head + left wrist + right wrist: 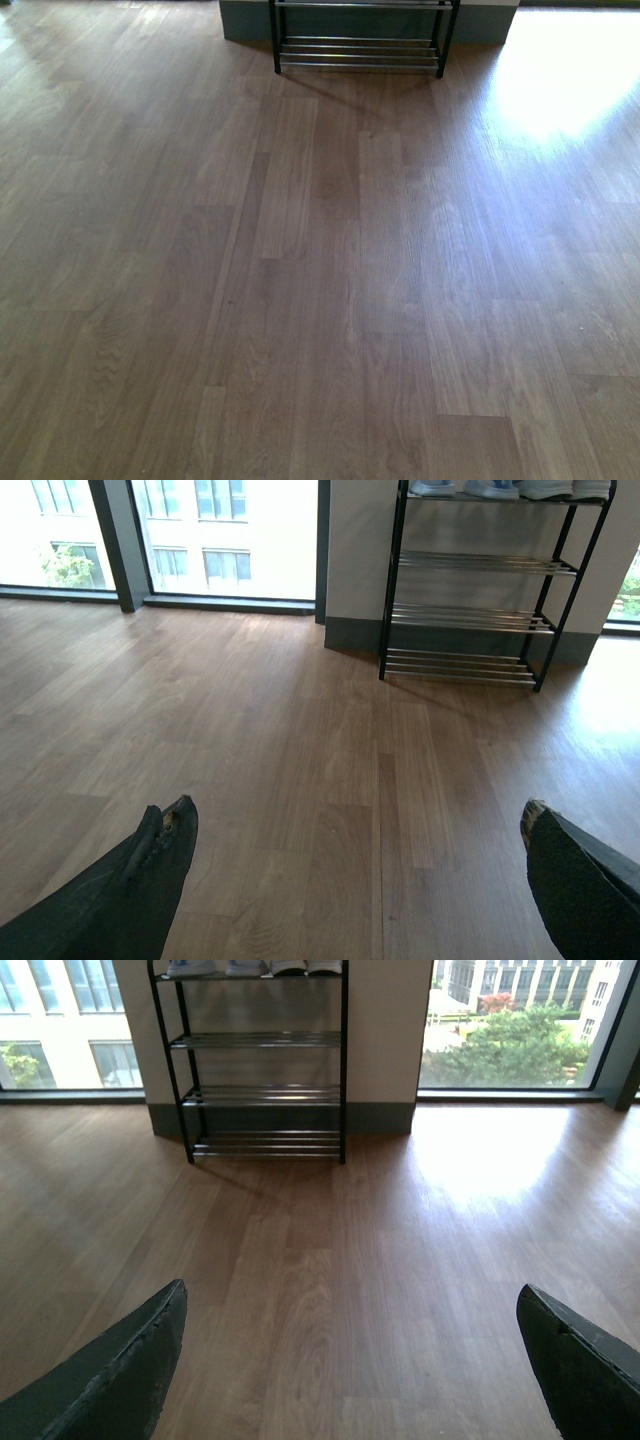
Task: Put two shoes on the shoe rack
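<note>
- Shoe rack (470, 580) stands against far wall base, well away across bare wood floor (320, 300)
- shoes (510, 488) sit on its top tier, lower parts only visible
- left gripper (355, 825) fingers spread wide, empty
- right gripper (350, 1305) fingers spread wide, empty

- A wooden floor (320, 300) of long brown planks filled most of the front view, with a bright patch of glare (560, 70) at its far right.
- A white wall (380, 1030) stood at the far edge of the floor, with a dark grey baseboard (380, 1118) along its foot.
- Tall windows (230, 535) with dark frames ran to one side of the wall; pale buildings with rows of windows showed through them.
- Another window (510, 1025) on the other side of the wall looked out on green trees (500, 1050) and more buildings.
- A small green tree (65, 565) showed behind the far pane.
</note>
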Robot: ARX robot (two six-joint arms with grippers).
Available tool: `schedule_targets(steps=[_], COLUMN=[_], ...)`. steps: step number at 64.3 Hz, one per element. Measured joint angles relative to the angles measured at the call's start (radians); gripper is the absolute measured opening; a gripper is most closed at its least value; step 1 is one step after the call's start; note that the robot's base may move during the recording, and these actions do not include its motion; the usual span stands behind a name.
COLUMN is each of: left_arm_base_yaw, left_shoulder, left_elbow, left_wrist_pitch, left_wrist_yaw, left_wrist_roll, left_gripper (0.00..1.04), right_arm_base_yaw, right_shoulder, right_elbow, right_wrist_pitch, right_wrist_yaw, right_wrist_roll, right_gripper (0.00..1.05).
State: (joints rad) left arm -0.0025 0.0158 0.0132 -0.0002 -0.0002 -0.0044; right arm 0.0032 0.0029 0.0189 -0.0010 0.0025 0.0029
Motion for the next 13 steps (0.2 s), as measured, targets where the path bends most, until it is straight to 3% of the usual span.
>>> schedule_targets(steps=[13], left_arm_base_yaw=[0.000], left_shoulder=[0.000], left_elbow=[0.000], left_wrist_pitch=[0.000], left_wrist_yaw=[0.000], left_wrist_roll=[0.000], left_gripper=[0.95], right_arm_base_yaw=[0.000], right_shoulder=[0.000], right_elbow=[0.000], right_wrist_pitch=[0.000], right_wrist_yaw=[0.000], right_wrist_roll=[0.000], right_gripper=[0.96])
